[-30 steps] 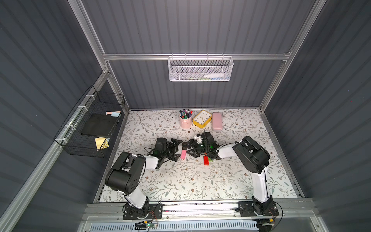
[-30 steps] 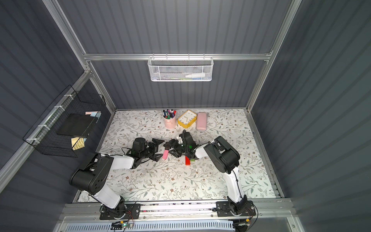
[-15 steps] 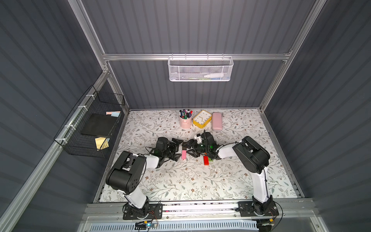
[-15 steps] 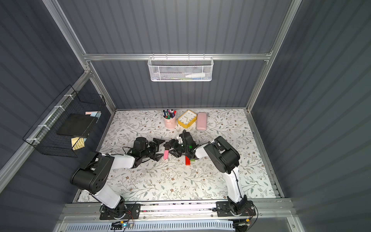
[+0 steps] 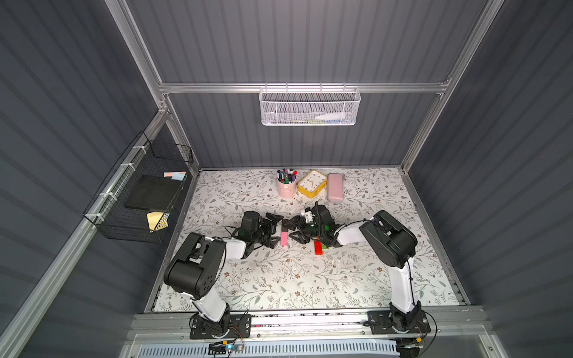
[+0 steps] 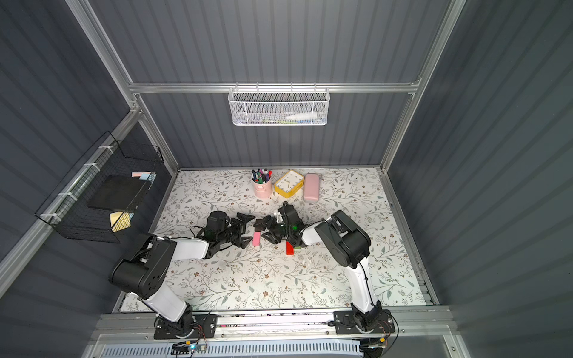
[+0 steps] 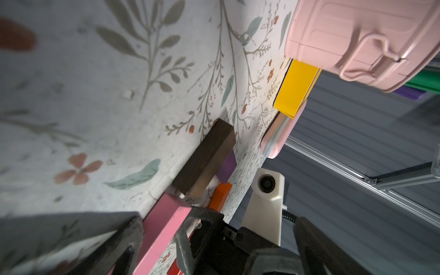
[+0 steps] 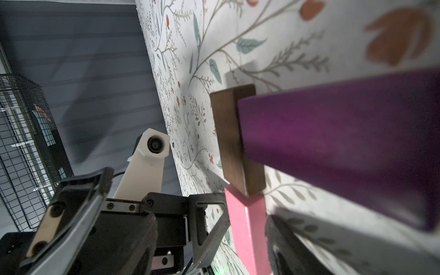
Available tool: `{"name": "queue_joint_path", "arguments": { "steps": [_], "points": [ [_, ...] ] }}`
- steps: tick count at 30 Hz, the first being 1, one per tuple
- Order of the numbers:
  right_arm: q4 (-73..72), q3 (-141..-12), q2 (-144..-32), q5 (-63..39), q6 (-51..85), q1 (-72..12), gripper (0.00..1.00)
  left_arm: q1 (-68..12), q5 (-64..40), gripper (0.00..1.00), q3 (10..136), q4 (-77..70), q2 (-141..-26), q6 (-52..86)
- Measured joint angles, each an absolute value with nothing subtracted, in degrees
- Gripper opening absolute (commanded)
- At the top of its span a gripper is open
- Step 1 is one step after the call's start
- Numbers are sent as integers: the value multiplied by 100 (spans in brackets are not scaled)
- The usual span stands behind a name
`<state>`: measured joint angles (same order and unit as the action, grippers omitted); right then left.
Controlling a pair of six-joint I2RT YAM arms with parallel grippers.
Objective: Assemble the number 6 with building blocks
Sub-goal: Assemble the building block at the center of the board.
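Note:
In both top views my two grippers face each other low over the mat, each rolled on its side. The left gripper (image 5: 277,231) is wide open and empty. The right gripper (image 5: 290,230) is open too, with nothing between its fingers. The pink block (image 5: 284,239) lies flat between their lower fingertips. The dark brown block (image 7: 204,159) continues the pink block (image 7: 164,228) end to end. The purple block (image 8: 333,147) butts against the brown block (image 8: 228,133). The orange block (image 7: 221,195) shows a little under the right gripper. The red block (image 5: 318,248) and green cube (image 5: 325,246) lie under the right wrist.
At the back of the mat stand a pink pen cup (image 5: 286,187), a yellow clock (image 5: 312,183) and a pale pink case (image 5: 335,187). A black wire basket (image 5: 139,198) hangs on the left wall. A white mesh basket (image 5: 310,107) hangs on the back wall.

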<state>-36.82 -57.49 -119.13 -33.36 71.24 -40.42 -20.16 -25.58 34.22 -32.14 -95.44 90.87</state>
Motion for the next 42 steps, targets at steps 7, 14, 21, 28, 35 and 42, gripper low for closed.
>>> {"name": "queue_joint_path", "arguments": {
  "steps": [7, 14, 21, 28, 35, 42],
  "points": [
    [-3682, -5697, -11751, -3275, 7028, -4007, 73, -2016, -2561, 99, 3509, -3024, -9544, 8936],
    [-3422, -5686, -11314, -3109, 6720, -4001, 72, -2016, -2561, 99, 3573, -2873, -9535, 8847],
    [-854, -6687, -10462, -1887, 5214, -4007, 64, -2014, -2377, 99, 3885, -1791, -9196, 8357],
    [1531, -7734, -10149, 49, 3642, -3983, 58, -1898, -2233, 99, 4145, -1125, -8768, 7918],
    [2799, -7743, -10591, 860, 2823, -3920, 56, -1837, -2235, 100, 4147, -891, -8766, 7793],
    [3052, -7717, -10785, 915, 2473, -3920, 56, -1787, -2239, 99, 4147, -884, -8768, 7741]
  ]
}}
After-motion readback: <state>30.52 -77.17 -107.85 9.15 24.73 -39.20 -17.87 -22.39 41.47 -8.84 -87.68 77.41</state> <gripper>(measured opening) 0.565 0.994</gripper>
